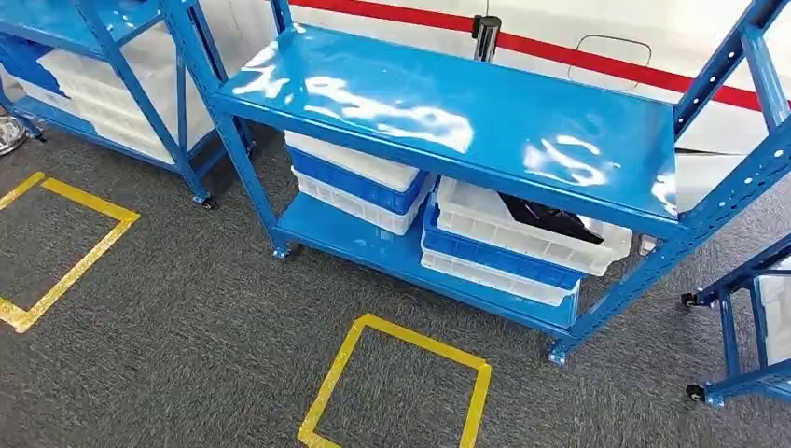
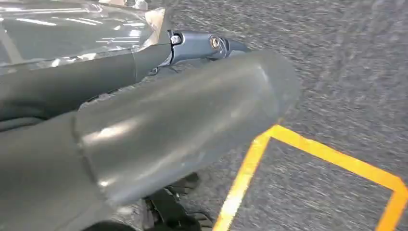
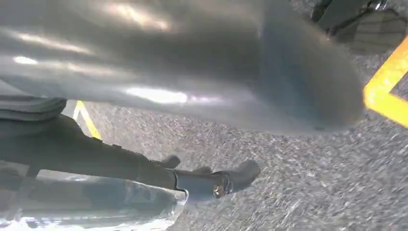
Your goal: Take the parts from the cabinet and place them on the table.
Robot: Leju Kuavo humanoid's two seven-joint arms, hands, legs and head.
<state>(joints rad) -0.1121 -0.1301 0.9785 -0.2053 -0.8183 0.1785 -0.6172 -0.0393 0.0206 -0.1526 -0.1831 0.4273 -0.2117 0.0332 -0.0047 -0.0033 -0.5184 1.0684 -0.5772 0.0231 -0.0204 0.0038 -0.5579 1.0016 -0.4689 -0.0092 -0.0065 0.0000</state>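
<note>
I have the blue cabinet [image 1: 448, 121] across the upper half of the head view, its top shelf bare and glossy. Below it, on the lower shelf right of centre, sits a stack of white and blue bins [image 1: 508, 247]. The topmost white bin holds a dark part [image 1: 550, 219] — black, folded or angular, too small to make out further. Its long axis looks to run from upper left to lower right in the frame, roughly along the shelf. A second bin stack [image 1: 359, 182] sits further left under the same shelf; I can't see into it.

On the grey carpet, a yellow taped square [image 1: 401, 383] lies at bottom centre, in front of the cabinet.

Left hand [image 2: 159, 134]: the wrist view is taken up by the thick grey thumb, with one dark finger [image 2: 202, 45] stretched out straight, nothing in it — I judge it held apart and empty. Right hand [image 3: 192, 72]: same picture, thumb large, one finger [image 3: 211, 180] extended, nothing held.

The relation that matters: the part lies ahead, low and right of centre, under the top shelf. I judge the right arm nearer, and the reach must go in beneath that shelf.
</note>
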